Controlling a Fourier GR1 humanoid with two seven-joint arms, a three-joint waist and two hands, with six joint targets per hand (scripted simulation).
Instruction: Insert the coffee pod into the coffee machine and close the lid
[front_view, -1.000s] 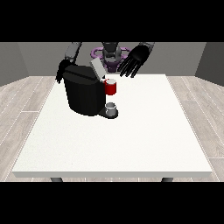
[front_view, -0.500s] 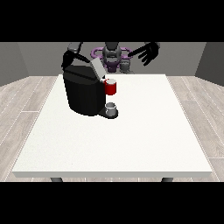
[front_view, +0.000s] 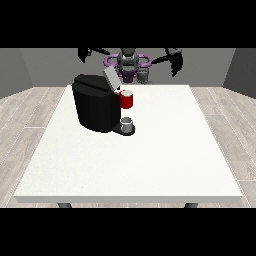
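The black coffee machine (front_view: 95, 105) stands on the white table (front_view: 165, 150) at the back left, its grey lid (front_view: 110, 78) tilted up and open. A red thing at the machine (front_view: 127, 99) sits at its front. Below it, a grey thing (front_view: 127, 123) rests on the machine's base. Both arms are raised and spread wide above the table's far edge. The hand at the view's left (front_view: 86, 52) hangs over the machine's back, open and holding nothing. The hand at the view's right (front_view: 175, 60) is far from the machine, fingers relaxed and pointing down, holding nothing.
The robot's torso (front_view: 129, 62) stands behind the table's far edge. White tabletop stretches to the right of the machine and towards the front edge.
Both hands have risen and moved apart, away from the machine. The hand at the view's right swung further right; the other lifted off the machine's top. The lid stays up.
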